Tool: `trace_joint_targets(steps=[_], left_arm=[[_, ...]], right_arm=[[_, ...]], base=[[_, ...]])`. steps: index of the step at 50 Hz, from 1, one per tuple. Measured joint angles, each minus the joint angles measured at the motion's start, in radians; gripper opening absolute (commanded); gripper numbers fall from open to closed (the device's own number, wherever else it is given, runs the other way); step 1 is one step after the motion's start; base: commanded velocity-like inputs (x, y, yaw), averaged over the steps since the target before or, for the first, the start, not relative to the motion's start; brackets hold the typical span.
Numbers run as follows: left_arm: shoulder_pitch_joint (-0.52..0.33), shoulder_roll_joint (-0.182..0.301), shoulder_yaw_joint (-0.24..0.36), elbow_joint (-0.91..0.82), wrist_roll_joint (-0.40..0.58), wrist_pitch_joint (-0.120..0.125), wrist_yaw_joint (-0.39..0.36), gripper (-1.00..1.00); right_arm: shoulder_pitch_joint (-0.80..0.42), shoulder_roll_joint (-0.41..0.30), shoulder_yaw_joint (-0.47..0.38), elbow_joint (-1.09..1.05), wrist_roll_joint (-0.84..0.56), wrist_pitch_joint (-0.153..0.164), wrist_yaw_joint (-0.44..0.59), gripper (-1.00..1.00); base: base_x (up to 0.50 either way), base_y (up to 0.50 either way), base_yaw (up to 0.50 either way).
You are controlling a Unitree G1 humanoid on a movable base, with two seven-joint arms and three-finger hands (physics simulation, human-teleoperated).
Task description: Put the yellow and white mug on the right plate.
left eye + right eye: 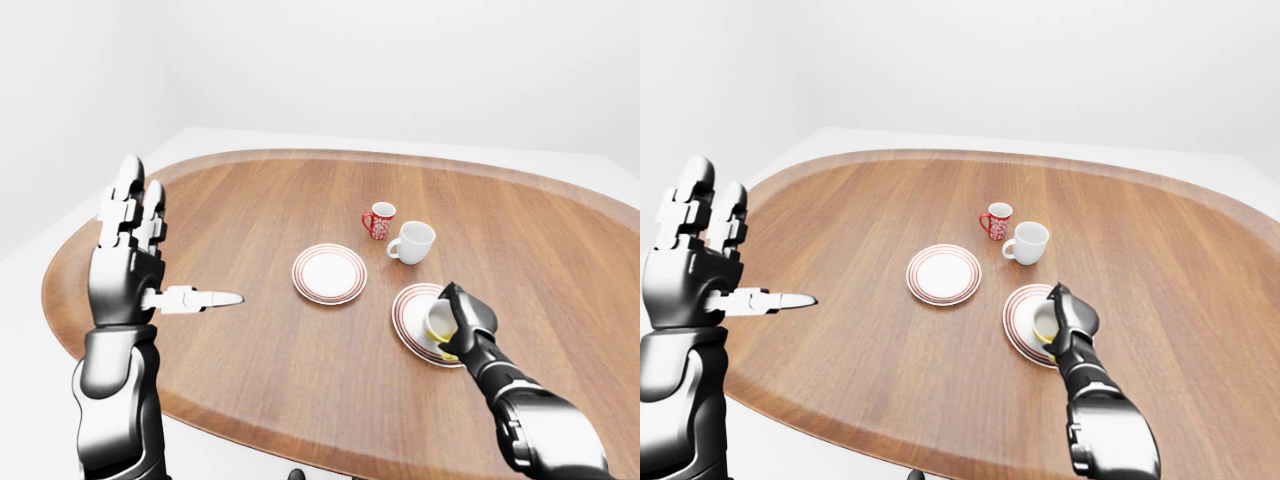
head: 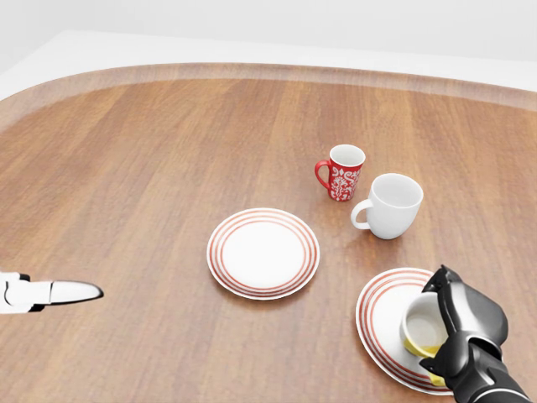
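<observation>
Head view, right hand (image 2: 453,323) gripping yellow and white mug (image 2: 424,327), over right plate (image 2: 386,315)

Oval wooden table (image 2: 134,168) with a pale rim, set in a plain white room. Near the middle of the head view lies a white plate with red concentric rings (image 2: 263,253), flat on the wood and apart from all other ware. At about 1 o'clock from this plate stands a red mug with white floral pattern (image 2: 344,172), upright, handle toward the view's left. Just beside it, at its 4 o'clock, stands a plain white mug (image 2: 392,206), upright, handle likewise to the left.
</observation>
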Motion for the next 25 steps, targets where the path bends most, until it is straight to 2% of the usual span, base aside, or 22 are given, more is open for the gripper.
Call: trace_joint_targets(steps=[9,10,25], left_arm=[[0.001,0.000,0.000,-0.006,0.000,0.000,-0.001,0.97],[0.001,0.000,0.000,-0.006,0.000,0.000,-0.001,0.97],[0.002,-0.001,0.001,-0.009,-0.001,0.000,-0.002,0.97]], right_arm=[[0.001,0.001,-0.001,0.000,0.000,0.000,0.000,-1.00],[0.001,0.001,-0.001,0.000,0.000,0.000,0.000,1.00],[-0.003,0.000,-0.001,0.000,-0.020,0.008,-0.017,1.00]], base=[[0.00,0.00,0.00],[0.00,0.00,0.00],[0.00,0.00,0.00]])
